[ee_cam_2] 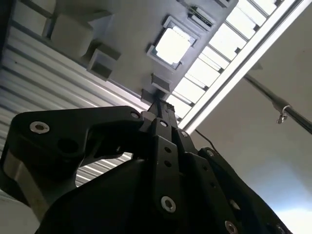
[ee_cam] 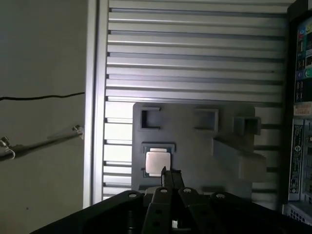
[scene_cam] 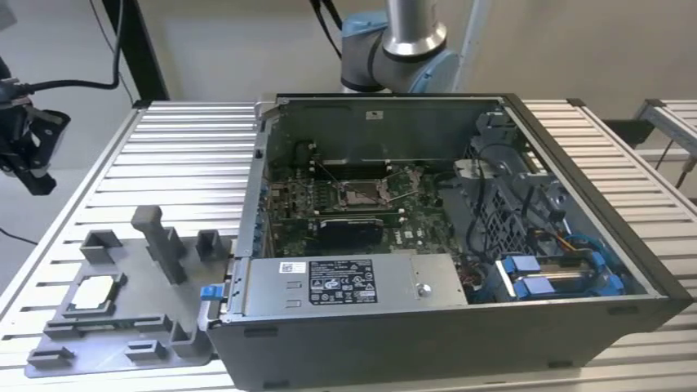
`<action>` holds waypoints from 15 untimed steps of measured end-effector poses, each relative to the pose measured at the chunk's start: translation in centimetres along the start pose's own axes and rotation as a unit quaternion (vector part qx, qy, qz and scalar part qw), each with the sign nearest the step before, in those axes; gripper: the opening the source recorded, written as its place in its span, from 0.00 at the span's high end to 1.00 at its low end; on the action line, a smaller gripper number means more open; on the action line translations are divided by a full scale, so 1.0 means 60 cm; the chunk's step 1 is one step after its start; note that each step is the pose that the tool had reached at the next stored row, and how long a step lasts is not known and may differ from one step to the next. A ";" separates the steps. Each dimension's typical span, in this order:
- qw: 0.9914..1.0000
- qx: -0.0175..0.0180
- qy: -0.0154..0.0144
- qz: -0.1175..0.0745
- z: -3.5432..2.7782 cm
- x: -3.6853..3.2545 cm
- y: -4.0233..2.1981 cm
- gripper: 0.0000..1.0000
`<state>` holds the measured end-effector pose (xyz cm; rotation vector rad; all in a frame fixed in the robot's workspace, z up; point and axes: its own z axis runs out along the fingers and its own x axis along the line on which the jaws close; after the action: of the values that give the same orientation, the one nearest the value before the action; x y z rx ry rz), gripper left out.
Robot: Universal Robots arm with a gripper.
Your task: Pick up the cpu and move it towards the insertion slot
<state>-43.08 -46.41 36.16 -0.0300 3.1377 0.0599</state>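
Observation:
The cpu [scene_cam: 93, 292], a small square chip with a silvery top, lies flat in a recess of the grey tray [scene_cam: 153, 320] at the exterior view's left. Both wrist views show it too, bright on the tray: cpu [ee_cam_2: 171, 45], cpu [ee_cam: 157, 162]. My black gripper [scene_cam: 41, 184] hangs in the air beyond the table's left edge, apart from the chip. Its fingers [ee_cam: 169, 176] are pressed together with nothing between them; in the second wrist view the gripper [ee_cam_2: 159, 104] points toward the tray [ee_cam_2: 127, 23]. The insertion slot [scene_cam: 357, 193], a silver-framed socket, sits on the green board inside the open case.
The open computer case [scene_cam: 436, 314] stands to the right of the tray, its wall between tray and socket. Upright grey blocks [scene_cam: 166, 243] rise from the tray beside the chip. Cables and blue drive parts [scene_cam: 550, 273] fill the case's right side. A ribbed metal tabletop [scene_cam: 185, 147] surrounds everything.

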 end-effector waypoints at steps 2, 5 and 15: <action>1.000 0.000 -0.001 0.000 0.000 0.003 0.000 1.00; 1.000 0.000 -0.001 0.000 0.000 0.007 0.001 1.00; 1.000 0.000 0.000 0.000 0.000 0.007 0.001 0.00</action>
<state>-43.52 -46.36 36.14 -0.0309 3.1370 0.0600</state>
